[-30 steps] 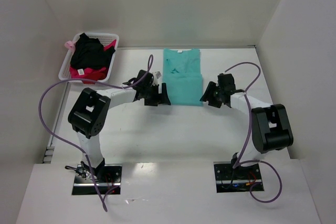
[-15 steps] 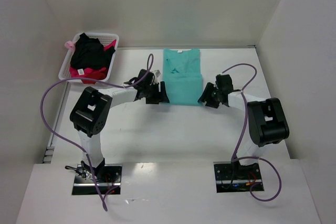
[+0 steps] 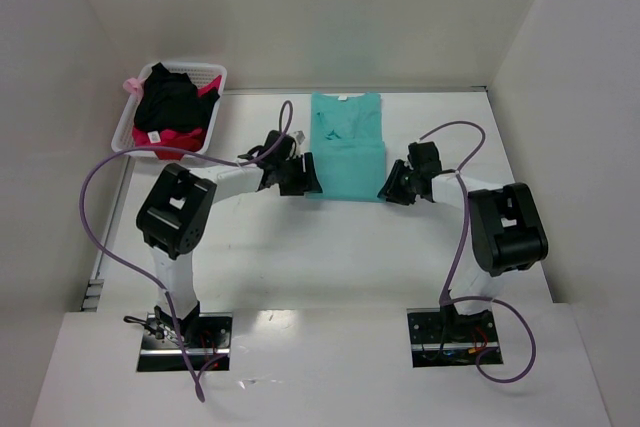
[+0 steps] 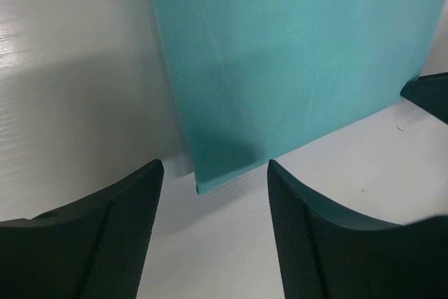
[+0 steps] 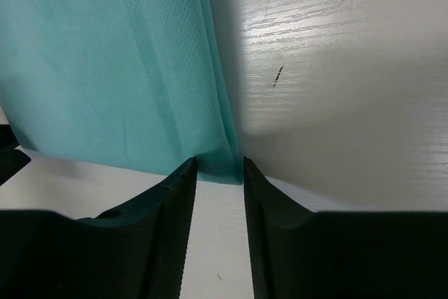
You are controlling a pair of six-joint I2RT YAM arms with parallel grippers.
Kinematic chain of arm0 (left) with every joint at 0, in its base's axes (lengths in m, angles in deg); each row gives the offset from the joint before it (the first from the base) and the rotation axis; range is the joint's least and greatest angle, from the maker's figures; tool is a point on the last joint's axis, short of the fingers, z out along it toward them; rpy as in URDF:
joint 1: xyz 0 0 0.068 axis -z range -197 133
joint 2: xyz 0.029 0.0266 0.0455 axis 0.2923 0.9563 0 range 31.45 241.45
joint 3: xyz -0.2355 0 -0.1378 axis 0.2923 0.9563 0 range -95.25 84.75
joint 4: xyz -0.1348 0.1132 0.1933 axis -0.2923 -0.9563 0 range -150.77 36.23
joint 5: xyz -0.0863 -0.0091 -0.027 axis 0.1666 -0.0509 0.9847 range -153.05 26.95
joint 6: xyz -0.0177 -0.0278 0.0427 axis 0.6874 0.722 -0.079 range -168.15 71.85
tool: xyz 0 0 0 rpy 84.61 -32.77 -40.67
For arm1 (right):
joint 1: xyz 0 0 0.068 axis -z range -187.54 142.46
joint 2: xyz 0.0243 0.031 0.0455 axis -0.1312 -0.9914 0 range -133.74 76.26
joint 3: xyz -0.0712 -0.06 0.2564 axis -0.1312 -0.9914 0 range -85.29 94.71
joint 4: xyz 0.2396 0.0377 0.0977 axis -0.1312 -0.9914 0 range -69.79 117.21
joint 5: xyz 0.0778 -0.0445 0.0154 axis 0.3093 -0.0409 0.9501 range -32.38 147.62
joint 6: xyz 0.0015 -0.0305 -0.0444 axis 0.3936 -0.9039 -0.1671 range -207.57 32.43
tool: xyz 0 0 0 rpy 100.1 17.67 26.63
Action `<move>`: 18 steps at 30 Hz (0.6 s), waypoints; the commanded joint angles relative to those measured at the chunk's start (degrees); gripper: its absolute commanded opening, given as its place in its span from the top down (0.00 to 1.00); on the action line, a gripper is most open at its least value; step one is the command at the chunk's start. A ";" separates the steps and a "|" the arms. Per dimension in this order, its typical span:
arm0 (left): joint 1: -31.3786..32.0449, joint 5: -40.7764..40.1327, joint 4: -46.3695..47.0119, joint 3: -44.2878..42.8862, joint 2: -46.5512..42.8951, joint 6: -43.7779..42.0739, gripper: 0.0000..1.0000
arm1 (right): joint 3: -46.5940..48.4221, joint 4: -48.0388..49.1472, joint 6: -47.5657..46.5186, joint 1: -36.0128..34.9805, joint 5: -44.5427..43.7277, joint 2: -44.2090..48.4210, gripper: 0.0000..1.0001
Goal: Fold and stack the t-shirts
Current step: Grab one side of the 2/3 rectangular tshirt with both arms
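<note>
**Item 1. Teal knit t-shirt** [image 3: 346, 142]: lies flat on the white wooden counter [image 3: 340, 247], centre far, collar to the far side. It is already narrowed into a long rectangle, sleeves apparently turned in. The near folded edge runs between my two pincers.

**Item 2. Left pincer** [image 3: 303, 177]: fingers apart, set low at the shirt's near left corner. In the wrist view that corner [image 4: 210, 173] sits in the gap between them, not gripped.

**Item 3. Right pincer** [image 3: 392, 187]: fingers a narrow gap apart at the near right corner [image 5: 224, 166], which lies at their tips, unclamped as far as I can see.

**Item 4. White plastic lattice basket** [image 3: 218, 82]: far left, holding a heap of black and pink garments [image 3: 170, 107], awaiting their turn.

**Step in hand, by my judgement:** taking hold of the near folded edge for another crosswise fold.

**Next move calls for:** closing both pincers on their corners together, lifting level, and carrying the folded edge far toward the collar without skewing the edges.
</note>
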 commanded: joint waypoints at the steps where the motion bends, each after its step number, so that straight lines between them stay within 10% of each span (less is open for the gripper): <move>1: 0.26 -1.30 0.78 -1.80 1.82 1.41 0.32 | 1.32 -0.06 -1.05 -1.71 -0.58 -1.68 0.63; 18: 0.79 -1.30 -0.27 -1.80 2.36 1.41 0.60 | 2.46 -0.06 -1.05 -1.71 -0.05 -2.13 0.88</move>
